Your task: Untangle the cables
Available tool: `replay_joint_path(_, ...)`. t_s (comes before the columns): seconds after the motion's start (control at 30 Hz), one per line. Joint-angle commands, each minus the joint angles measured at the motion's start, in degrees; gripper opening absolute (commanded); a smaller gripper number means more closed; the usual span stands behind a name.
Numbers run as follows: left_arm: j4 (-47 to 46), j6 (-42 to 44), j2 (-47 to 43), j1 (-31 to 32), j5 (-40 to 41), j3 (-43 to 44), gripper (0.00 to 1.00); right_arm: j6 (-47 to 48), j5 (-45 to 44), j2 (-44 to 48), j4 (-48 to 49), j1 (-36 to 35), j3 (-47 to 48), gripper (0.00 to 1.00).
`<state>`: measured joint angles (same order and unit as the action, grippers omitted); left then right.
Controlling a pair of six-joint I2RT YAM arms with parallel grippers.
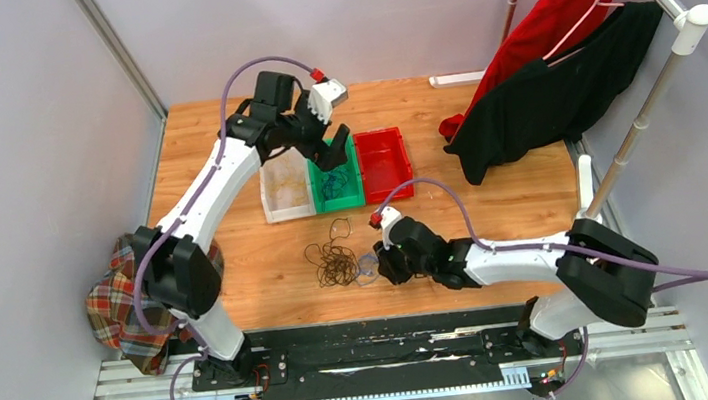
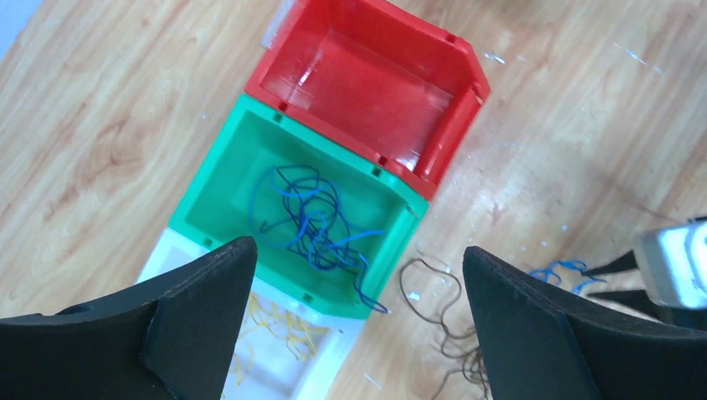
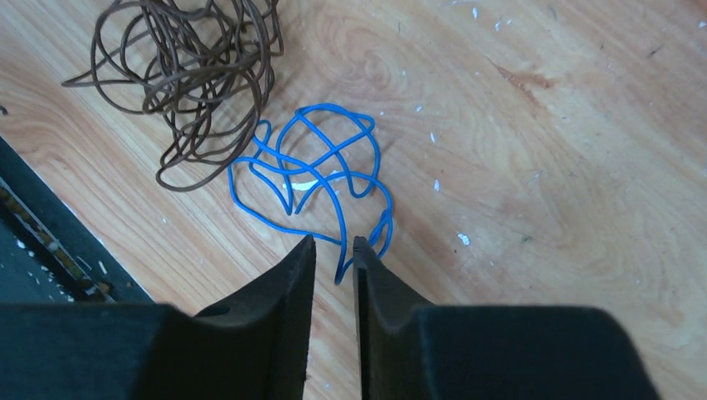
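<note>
Blue cable (image 3: 321,171) loose on bare wood near the table's (image 3: 542,167) front edge, beside brown cable (image 3: 196,67); more blue strands (image 2: 313,221) in green bin (image 2: 210,198). Right gripper (image 3: 334,250) narrow about one strand, pinch unclear; left gripper (image 2: 358,250) wide over bins. Likely snag: brown cable dragged along.

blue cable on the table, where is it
In the right wrist view the blue cable lies on the table just ahead of the right hand, the brown cable tangle at its upper left.

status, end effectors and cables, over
Left end effector open above green bin, sorted blue cable inside. Right end effector narrowly open astride loose blue cable. Brown tangle alongside.
</note>
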<state>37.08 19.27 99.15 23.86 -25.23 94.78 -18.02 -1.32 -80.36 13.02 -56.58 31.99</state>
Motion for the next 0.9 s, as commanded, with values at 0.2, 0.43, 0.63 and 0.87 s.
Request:
replay_joint_path(0.2,8.0,2.5,-9.8,0.1,-2.8,-9.7,0.98,3.6,0.0,14.0,-11.2,2.6,3.9,0.00)
replay_joint_path(0.43,9.2,3.7,-14.0,0.0,-4.3,-14.8,0.98,6.8,-1.8,25.9,-17.1,5.8,8.4,0.01)
replay_joint_path(0.63,9.5,3.5,-17.3,-0.1,-5.7,-16.2,0.98,9.4,-0.2,24.3,-19.1,10.3,17.1,0.01)
replay_joint_path(0.87,9.4,1.4,-20.6,-1.8,-3.5,-16.6,0.98,12.3,0.9,10.6,-16.9,13.1,28.5,0.01)
